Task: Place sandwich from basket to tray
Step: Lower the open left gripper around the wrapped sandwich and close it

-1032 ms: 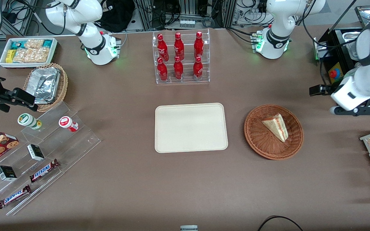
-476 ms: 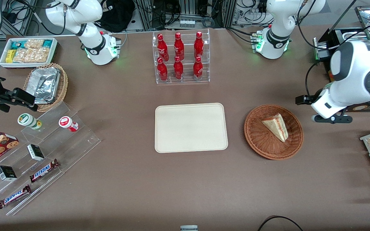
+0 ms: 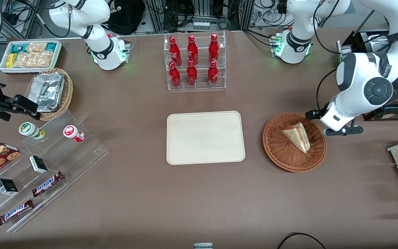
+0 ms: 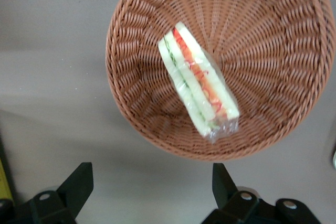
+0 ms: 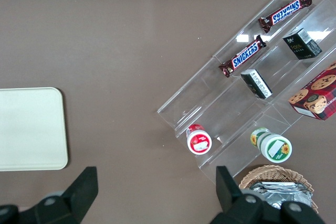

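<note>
The wrist view shows the gripper (image 4: pixel 149 190) with its fingers (image 4: pixel 79 182) spread wide apart, holding nothing, above bare table just beside the basket (image 4: pixel 131 98); the front view shows those fingers under the arm. The sandwich (image 3: pixel 297 137) lies in the basket (image 3: pixel 278 148), at three o'clock from the tray (image 3: pixel 205 137). It is a plastic-wrapped wedge of pale bread showing red and green filling.

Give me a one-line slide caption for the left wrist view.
Open gripper above the table just outside the basket, the wrapped sandwich lying inside.

Bright, even light; soft shadows
</note>
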Action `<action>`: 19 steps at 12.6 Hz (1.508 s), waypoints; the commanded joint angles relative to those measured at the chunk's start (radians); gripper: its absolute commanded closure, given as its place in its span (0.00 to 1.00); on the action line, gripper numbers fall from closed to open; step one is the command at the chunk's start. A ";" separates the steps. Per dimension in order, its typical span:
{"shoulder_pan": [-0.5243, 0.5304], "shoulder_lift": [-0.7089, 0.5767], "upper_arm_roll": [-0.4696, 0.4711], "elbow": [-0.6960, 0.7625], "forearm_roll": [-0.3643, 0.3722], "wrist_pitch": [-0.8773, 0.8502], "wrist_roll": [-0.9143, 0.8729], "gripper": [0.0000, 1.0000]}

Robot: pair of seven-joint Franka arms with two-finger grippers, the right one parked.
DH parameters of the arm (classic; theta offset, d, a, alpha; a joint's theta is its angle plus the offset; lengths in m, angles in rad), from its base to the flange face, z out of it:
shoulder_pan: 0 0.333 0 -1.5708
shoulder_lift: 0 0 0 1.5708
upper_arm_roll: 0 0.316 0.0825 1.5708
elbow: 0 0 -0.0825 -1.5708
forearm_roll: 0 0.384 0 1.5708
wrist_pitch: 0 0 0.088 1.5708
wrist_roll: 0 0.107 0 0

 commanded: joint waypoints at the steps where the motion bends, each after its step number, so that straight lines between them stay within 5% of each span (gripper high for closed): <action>1: -0.008 0.015 0.003 -0.013 0.005 0.067 -0.122 0.00; 15: -0.060 0.069 0.000 -0.103 0.004 0.288 -0.730 0.00; 19: -0.062 0.084 -0.003 -0.103 -0.011 0.307 -0.765 0.00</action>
